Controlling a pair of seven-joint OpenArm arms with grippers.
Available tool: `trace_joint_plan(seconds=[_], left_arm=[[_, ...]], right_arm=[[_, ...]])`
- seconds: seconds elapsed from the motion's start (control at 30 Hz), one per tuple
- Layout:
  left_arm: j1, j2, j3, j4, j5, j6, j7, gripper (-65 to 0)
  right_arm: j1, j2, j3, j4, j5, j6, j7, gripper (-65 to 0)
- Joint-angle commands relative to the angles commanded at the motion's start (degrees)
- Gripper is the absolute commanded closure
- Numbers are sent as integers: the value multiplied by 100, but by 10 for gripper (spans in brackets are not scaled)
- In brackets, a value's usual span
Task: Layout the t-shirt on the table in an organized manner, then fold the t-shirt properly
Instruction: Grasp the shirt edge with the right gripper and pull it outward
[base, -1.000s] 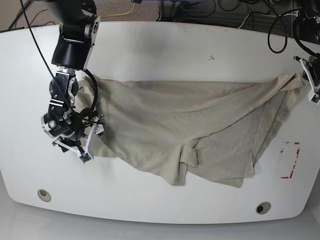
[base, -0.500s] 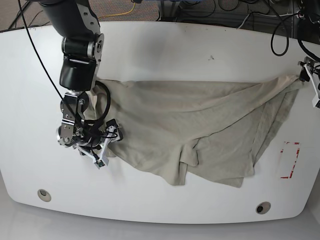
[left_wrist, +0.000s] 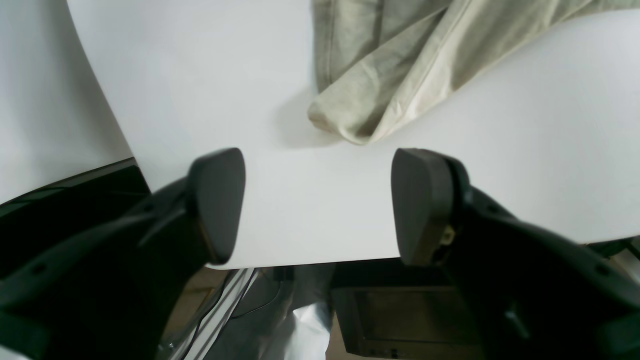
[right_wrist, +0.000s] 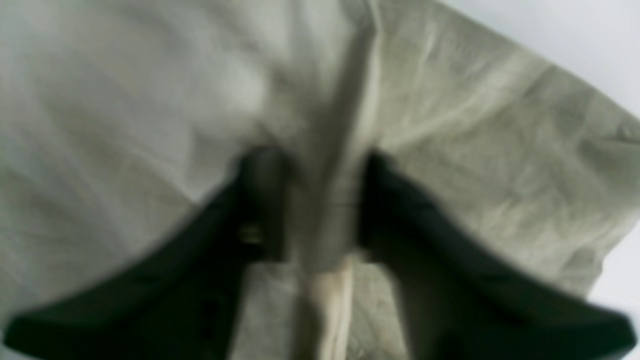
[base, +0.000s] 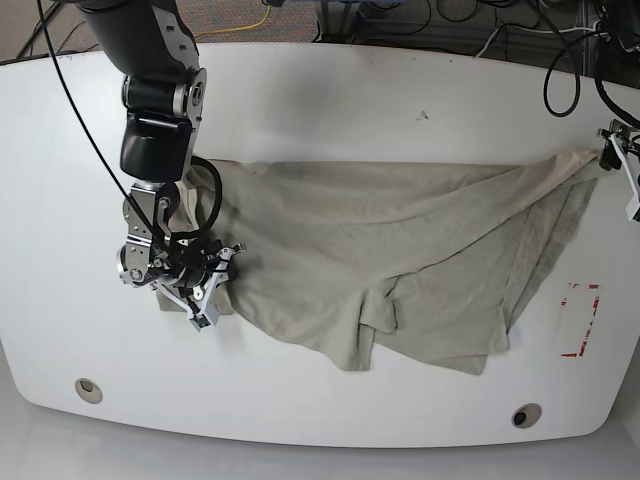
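The beige t-shirt (base: 400, 260) lies wrinkled across the white table (base: 330, 110), its lower right part folded over itself. My right gripper (base: 210, 283) sits on the shirt's left edge. The blurred right wrist view shows the fingers (right_wrist: 265, 200) of the right gripper (right_wrist: 320, 205) pinching a raised fold of the t-shirt (right_wrist: 125, 100). At the table's right edge my left gripper (base: 620, 165) stands open. In the left wrist view, the left gripper (left_wrist: 320, 200) holds nothing, and the t-shirt's corner (left_wrist: 370, 100) lies on the table (left_wrist: 525, 125) just beyond the fingertips.
A red tape rectangle (base: 580, 320) marks the table's right side. Two grommet holes (base: 88, 388) (base: 526, 414) sit near the front edge. Cables (base: 560, 70) hang behind the table. A dark box (left_wrist: 395, 320) shows below the table edge under my left gripper.
My right gripper has moved right and down onto the shirt's left edge, pushing that edge slightly inward. The left gripper has barely shifted.
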Motion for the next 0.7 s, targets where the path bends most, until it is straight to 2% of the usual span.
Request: trace_joint_plan(seconds=[0.07,0.17,0.37,0.57,0.7], left_arm=[[0,0,9,0,0,0,0,-432],[-9,0,18,-9,0,0,0,-432],[-149,0,35,-26,0,0,0,-432],[-158,0,44,-26,0,0,0,-432],[-211,26,53,-185,0,0,0,-432]], right_arm=[[-9,-18,0,123,0,0,-53,-21],[-44,-35,0,484,18,0,-387,0],[-448,-185,0,1916,35,0,-1530,0],[-1204,-316,0,3640,35,0,-2936,0],[-1916,-369,-237,4756,35,0,-3363,0]])
